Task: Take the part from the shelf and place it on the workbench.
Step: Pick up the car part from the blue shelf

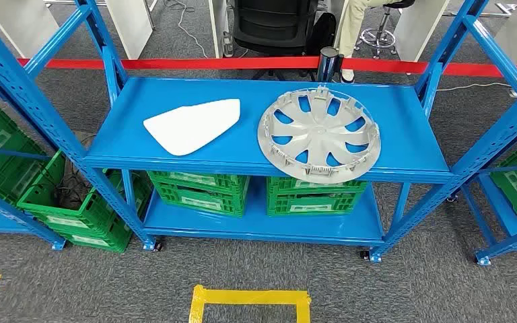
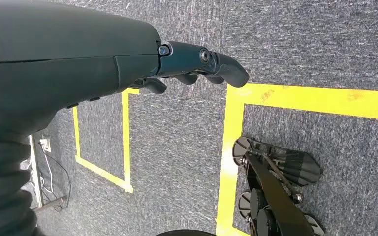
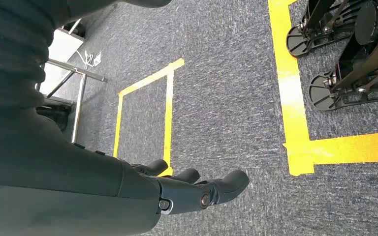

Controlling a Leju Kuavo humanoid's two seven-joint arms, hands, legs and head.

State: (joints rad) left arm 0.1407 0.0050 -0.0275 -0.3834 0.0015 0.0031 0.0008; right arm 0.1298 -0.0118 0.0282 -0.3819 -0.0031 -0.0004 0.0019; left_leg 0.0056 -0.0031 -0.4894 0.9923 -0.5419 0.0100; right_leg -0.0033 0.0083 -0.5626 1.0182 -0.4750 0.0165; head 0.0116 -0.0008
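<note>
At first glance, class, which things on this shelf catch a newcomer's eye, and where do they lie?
A round silver-grey plastic wheel cover lies flat on the right of the bright blue metal shelf's top deck. A flat white curved-edged panel lies apart to its left. Green plastic crates sit on the deck below.

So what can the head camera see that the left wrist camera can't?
Head view alone: the blue shelf carrying a grey wheel cover and a white panel, green crates underneath, red tape behind. Left wrist view alone: the left hand, hanging over the floor and holding nothing. Both share the grey carpet and yellow floor tape.
</note>
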